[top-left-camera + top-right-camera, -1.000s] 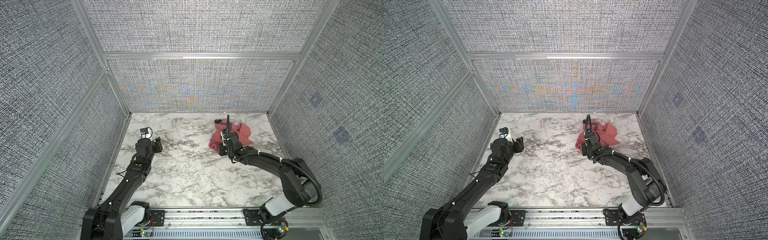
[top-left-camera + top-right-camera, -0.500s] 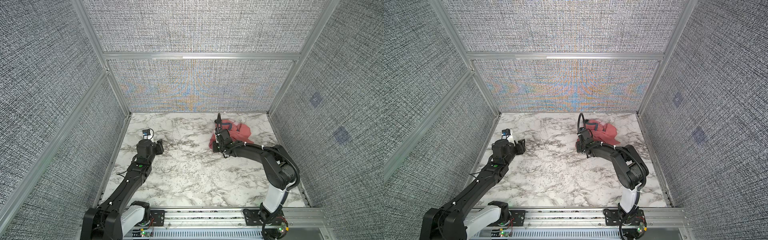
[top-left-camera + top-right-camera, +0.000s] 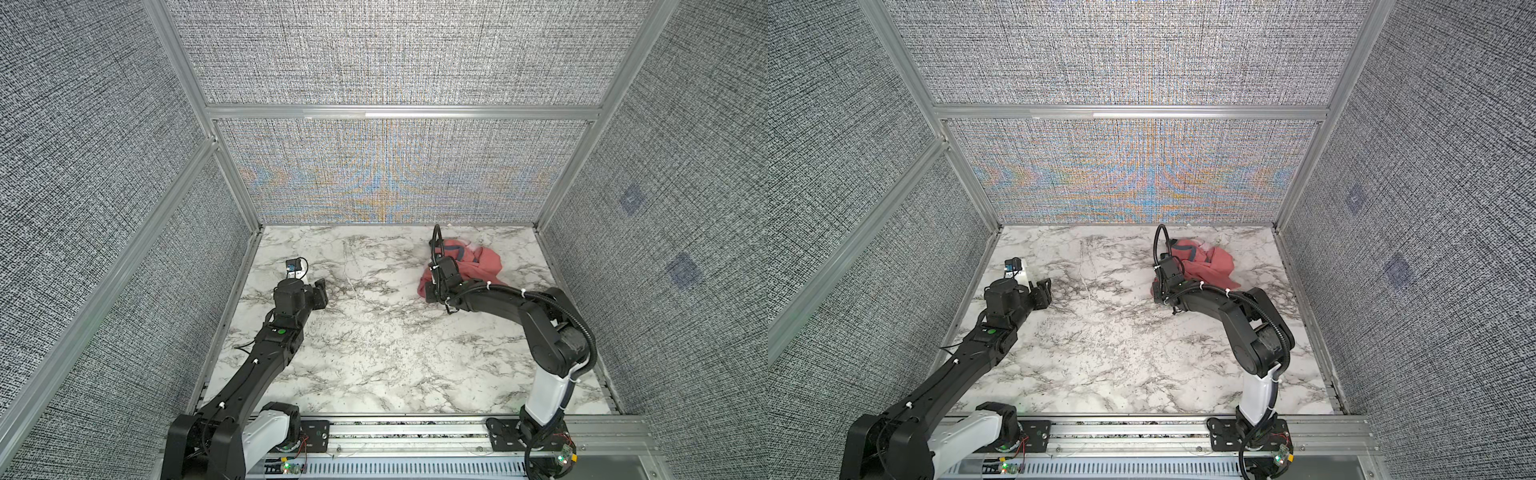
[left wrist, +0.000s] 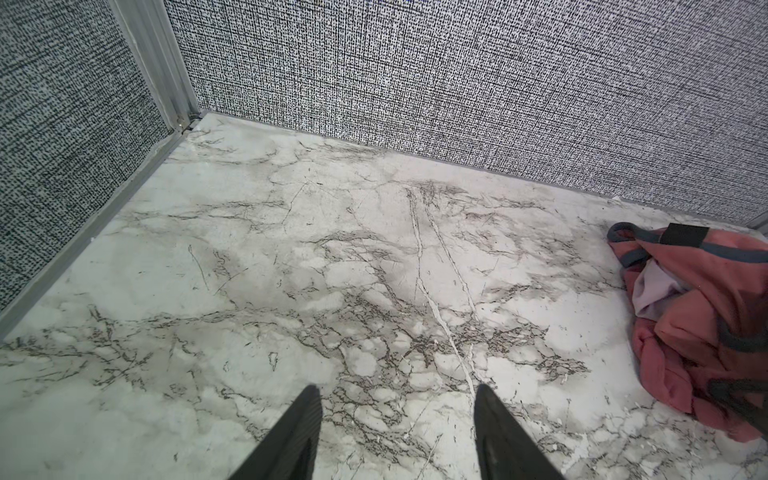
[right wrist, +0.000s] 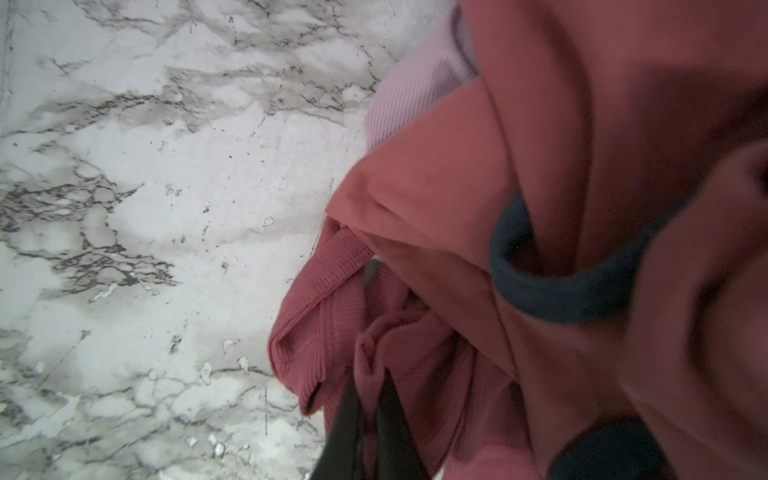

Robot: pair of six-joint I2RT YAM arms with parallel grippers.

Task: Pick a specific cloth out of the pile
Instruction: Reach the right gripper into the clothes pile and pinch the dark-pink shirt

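At the pile (image 3: 484,266), 8 o'clock edge: right gripper (image 5: 370,378) jaws pinched the cloth (image 5: 316,328) by a loose ribbed fold.
Cloth: looked soft, light, limp.
Left gripper (image 4: 397,388): jaws spread.

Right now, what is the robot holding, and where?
The right gripper pinches a bunched fold of the cloth; the left gripper holds nothing.

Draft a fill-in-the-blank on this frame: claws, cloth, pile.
1. The right claw is ____ on a fold of the cloth.
2. The left claw stands ____ above the table, holding nothing.
3. The pile lies on the ____ arm's side of the table.
Missing words: shut; open; right.
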